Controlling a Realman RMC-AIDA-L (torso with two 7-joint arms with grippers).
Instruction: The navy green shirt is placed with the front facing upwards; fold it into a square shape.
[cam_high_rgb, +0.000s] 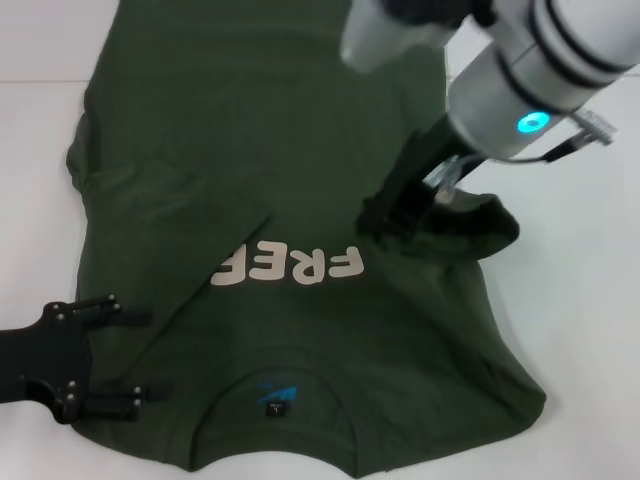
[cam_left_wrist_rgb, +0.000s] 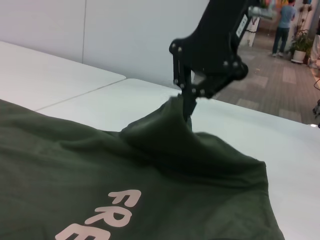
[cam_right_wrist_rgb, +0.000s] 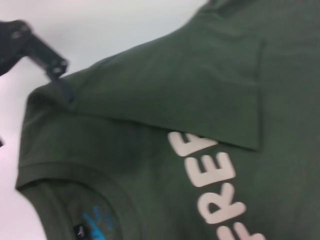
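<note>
Second sleeve fold: right pincer (cam_high_rgb: 385, 222) pinches the dark olive-green cotton T-shirt's (cam_high_rgb: 300, 150) sleeve, needing carrying inward; left pincer (cam_high_rgb: 125, 355) rests spread.

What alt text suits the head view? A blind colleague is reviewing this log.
The right gripper pinches a lifted sleeve of the olive green shirt, lettering up on a white table; the left gripper rests open at its opposite edge.
</note>
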